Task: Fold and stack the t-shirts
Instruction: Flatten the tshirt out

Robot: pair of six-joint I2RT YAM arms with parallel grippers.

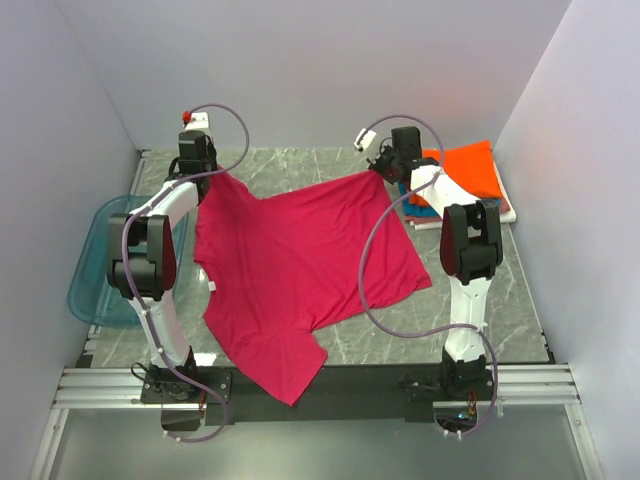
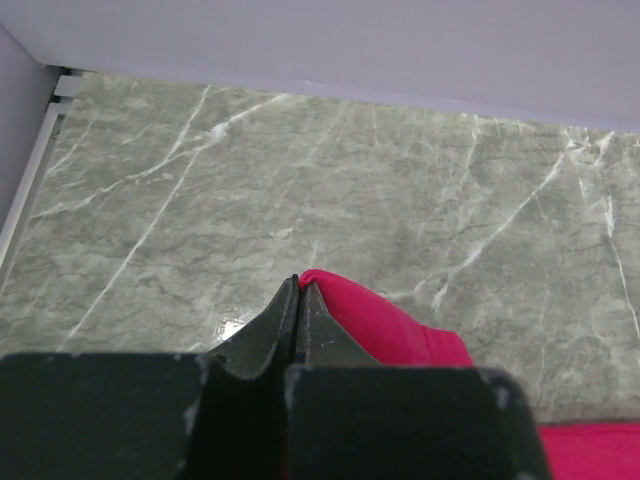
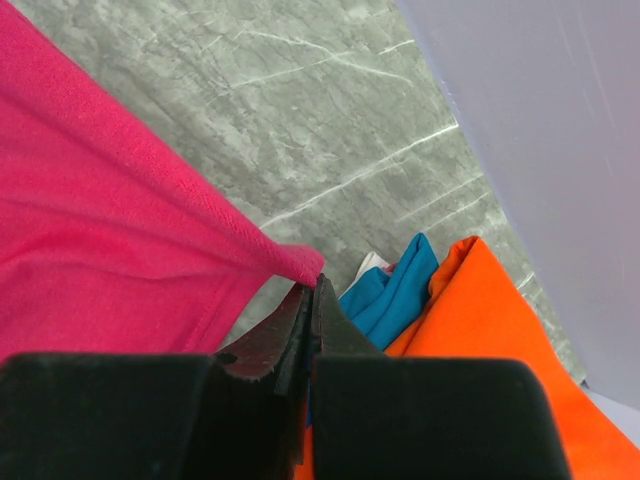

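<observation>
Magenta-red t-shirt point(image 1: 300, 270): overhead, spread on the table point(image 1: 300, 165); I hold both far corners, presumably to stretch it flat.
Left wrist: left gripper point(image 2: 298, 300) clamped on a corner.
Right wrist: right gripper point(image 3: 315, 300) clamped likewise, folded stack point(image 3: 470, 330) just beside.

So the spread-out t-shirt point(image 1: 300, 270) takes up the middle of the frame on the table point(image 1: 300, 165), with its lower end hanging over the table's near edge. The left gripper point(image 1: 210, 172) sits at its upper-left corner and the right gripper point(image 1: 380, 170) at the upper-right one. The stack of folded t-shirts point(image 1: 470, 175) is in the upper right, just past the right gripper. The tray point(image 1: 85, 290) is off at the left edge, left of the shirt.
</observation>
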